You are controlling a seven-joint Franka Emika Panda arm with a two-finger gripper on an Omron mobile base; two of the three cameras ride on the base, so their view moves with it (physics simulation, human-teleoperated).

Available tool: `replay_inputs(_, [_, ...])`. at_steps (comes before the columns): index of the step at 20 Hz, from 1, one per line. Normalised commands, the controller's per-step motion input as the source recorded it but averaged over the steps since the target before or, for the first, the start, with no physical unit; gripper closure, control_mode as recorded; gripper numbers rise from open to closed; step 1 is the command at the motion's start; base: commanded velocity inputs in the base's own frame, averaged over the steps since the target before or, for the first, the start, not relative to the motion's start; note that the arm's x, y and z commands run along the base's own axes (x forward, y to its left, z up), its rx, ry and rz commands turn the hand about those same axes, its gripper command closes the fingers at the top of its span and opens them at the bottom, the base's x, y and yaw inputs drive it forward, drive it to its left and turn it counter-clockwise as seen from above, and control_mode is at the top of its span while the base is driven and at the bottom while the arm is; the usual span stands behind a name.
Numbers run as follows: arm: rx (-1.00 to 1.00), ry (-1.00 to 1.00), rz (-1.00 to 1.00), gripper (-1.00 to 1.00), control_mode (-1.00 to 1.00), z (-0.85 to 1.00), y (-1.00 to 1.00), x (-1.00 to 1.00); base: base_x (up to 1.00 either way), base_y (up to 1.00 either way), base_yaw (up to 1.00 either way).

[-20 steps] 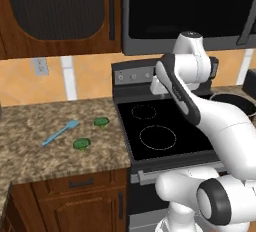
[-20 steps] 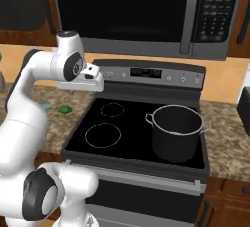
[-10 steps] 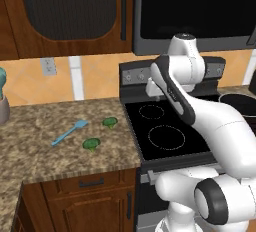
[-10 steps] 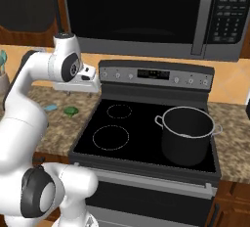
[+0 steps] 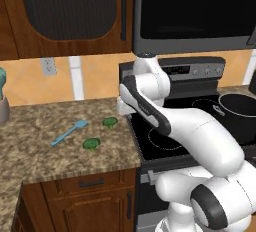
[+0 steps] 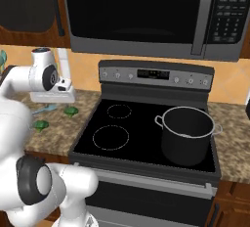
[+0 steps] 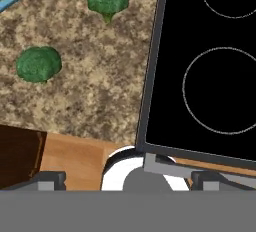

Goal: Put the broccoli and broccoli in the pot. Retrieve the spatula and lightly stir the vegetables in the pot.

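Since nothing has gone into the pot (image 6: 188,135) yet, I judge the step in hand to be the reach for the first floret, and I take my bearings from the stove (image 5: 200,121), the biggest thing in front of me. That pot stands on the stove's right front burner in the right base view, dark and open-topped, well apart from everything I need to pick up. Left of the stove runs the speckled stone counter (image 5: 40,146), and all three small things lie on it. The arm reaches out over the seam between stove and counter, with the gripper (image 6: 51,95) hanging above the counter just off the stove's left edge; its jaws stand wide and hold nothing. The spatula (image 5: 70,132) lies farthest from the stove, blade toward it. One broccoli (image 5: 110,122) sits near the stove's left edge, and the second broccoli (image 5: 91,143) lies a little farther out and nearer the counter's front. In the hand view both florets are off toward the upper left, so I would shift the hand away from the stove until the nearer floret is centred between the fingertips, then descend straight, closing on the crown rather than the short stem, which looks likely to slip.
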Motion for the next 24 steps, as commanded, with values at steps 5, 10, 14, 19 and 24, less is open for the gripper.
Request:
replay_inputs(5, [-0.24, 0.0, 0.2, -1.0, -1.0, -0.51, 1.0, 0.0, 0.0, 0.0, 0.0])
replay_inputs(10, [-0.26, 0.01, 0.19, -1.0, -1.0, -0.42, 0.96, 0.0, 0.0, 0.0, 0.0])
replay_inputs(14, [-0.22, 0.0, 0.17, -1.0, -1.0, -0.4, 0.81, 0.0, 0.0, 0.0, 0.0])
replay_inputs(19, [-0.12, 0.0, 0.14, -1.0, -1.0, -0.27, 0.47, 0.15, 0.0, 0.0, 0.0])
replay_inputs(24, [-0.04, 0.0, 0.08, -1.0, -1.0, -0.37, 0.09, 0.3, 0.0, 0.0, 0.0])
